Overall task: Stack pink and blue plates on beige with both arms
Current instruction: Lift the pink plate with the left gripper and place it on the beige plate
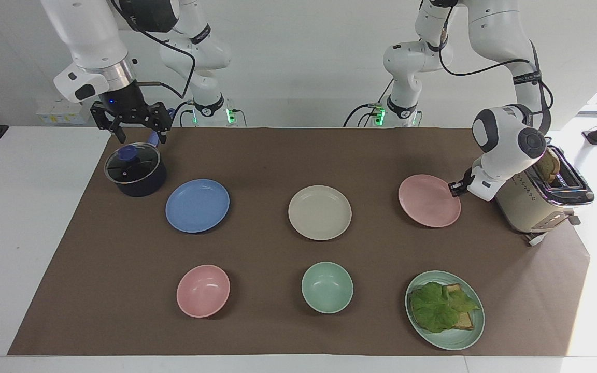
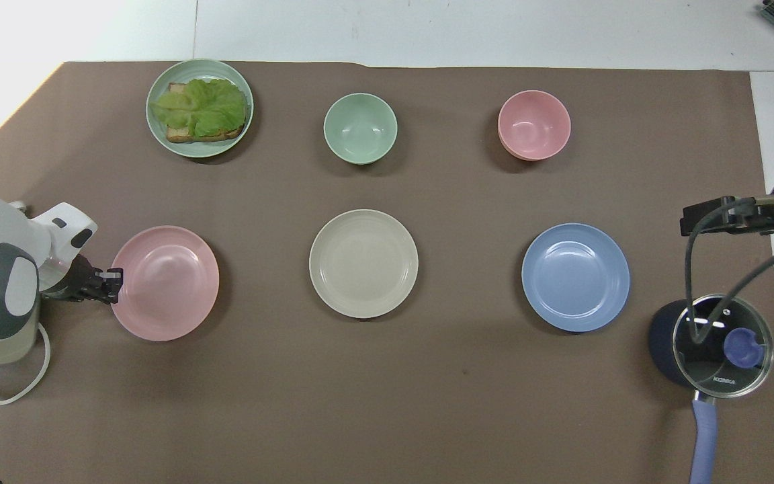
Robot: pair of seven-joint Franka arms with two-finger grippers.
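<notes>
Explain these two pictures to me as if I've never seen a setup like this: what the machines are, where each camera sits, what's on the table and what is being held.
Two white robot arms work at a table with a brown mat. One picture faces them from across the table; the other looks down from above their end.

The left gripper has its fingers shut on the rim of the pink plate, beside the toaster; the plate looks tipped slightly off the mat. The right gripper waits open over the lidded pot.

The beige plate and blue plate lie flat in the same row. Farther from the robots are a pink bowl, a green bowl and a green plate with lettuce on bread.
</notes>
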